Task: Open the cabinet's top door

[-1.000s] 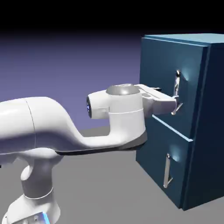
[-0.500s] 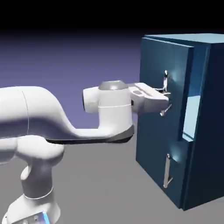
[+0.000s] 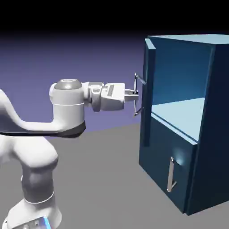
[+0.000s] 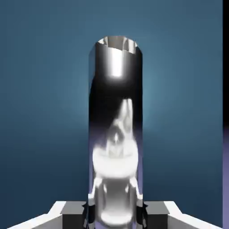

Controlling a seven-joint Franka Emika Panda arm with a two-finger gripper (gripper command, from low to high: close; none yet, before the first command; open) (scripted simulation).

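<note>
The cabinet [image 3: 209, 129] stood on the exterior view's right, its top door [image 3: 149, 94] swung partly open at the cabinet's left side. Left of the cabinet, the gripper [image 3: 135, 95] was clamped on that door's upright silver handle [image 3: 136, 80]. The lower door [image 3: 167, 154] was closed on the cabinet's front.

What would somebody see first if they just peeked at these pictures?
Probably the blue cabinet on the exterior view's right, its top door swung partly open. Next, the white arm reaching from the left, its gripper shut on that door's silver handle.
</note>
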